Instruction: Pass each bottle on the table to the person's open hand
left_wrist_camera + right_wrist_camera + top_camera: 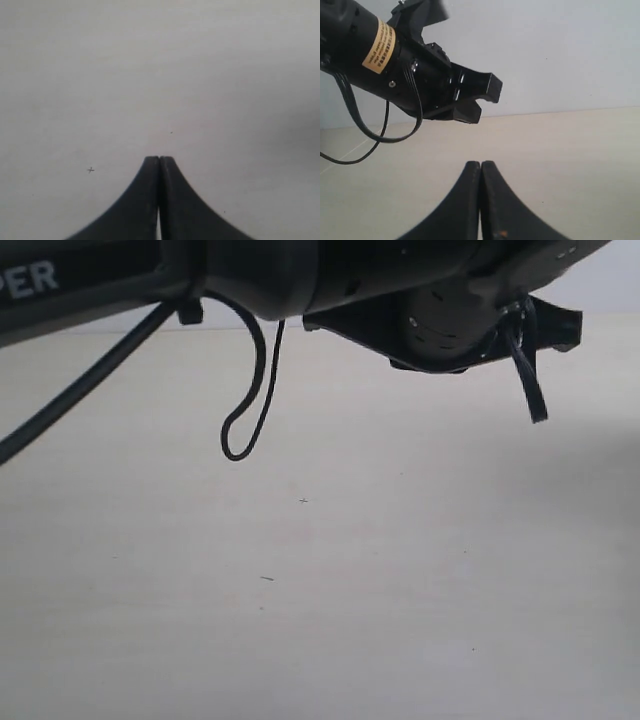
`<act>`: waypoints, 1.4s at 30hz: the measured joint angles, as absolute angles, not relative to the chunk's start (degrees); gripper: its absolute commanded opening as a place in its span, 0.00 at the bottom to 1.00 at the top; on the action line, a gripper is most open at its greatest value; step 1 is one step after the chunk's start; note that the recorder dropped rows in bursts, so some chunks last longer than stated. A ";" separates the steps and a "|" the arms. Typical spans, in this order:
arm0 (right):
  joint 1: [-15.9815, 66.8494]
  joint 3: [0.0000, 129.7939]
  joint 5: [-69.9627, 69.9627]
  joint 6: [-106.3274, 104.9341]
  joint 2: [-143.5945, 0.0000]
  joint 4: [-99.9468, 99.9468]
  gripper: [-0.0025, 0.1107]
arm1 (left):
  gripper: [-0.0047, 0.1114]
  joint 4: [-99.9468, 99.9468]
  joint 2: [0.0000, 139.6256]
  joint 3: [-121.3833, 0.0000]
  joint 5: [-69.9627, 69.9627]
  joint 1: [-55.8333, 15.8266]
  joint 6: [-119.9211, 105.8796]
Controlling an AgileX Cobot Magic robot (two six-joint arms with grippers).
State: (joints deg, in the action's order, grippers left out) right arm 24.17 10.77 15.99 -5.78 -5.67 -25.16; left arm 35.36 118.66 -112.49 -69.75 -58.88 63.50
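Item 1. Left gripper point(159, 159): two black fingers pressed flat together, no gap at the tips, nothing between them; it hangs above bare table point(150, 75).

Item 2. Right gripper point(480, 163): black fingers likewise closed against each other and empty (a small orange fleck sits low on one finger).

Item 3. Table: pale beige wood-grain surface lying under both grippers and filling most of the exterior view point(350, 620). Marks: a tiny cross-shaped speck point(90, 170) near the left gripper, and a few dark dots.

Item 4. Cable loop point(245, 410): thin, black, hanging from the arm body point(260, 280) across the top of the exterior view.

Item 5. Second black arm point(420, 75), seen past the right gripper: carries a yellow label point(379, 45) and is held above the table.

Item 6. Wall point(560, 50): plain, pale, behind the table's far edge.
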 measured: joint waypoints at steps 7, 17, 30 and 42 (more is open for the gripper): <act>24.17 10.77 15.99 -5.78 -5.67 -25.16 0.02 | 0.04 36.72 113.29 -99.06 -67.99 -58.88 73.16; 24.17 10.77 15.99 -5.78 -5.67 -25.16 0.02 | 0.04 46.65 96.54 -69.91 -47.86 -58.14 100.28; 24.17 10.77 15.99 -5.78 -5.67 -25.16 0.02 | 0.04 52.38 90.55 -61.78 -39.94 -58.04 89.51; 24.17 10.77 15.99 -5.78 -5.67 -25.16 0.02 | 0.04 51.33 83.22 -54.07 -31.39 -57.83 83.97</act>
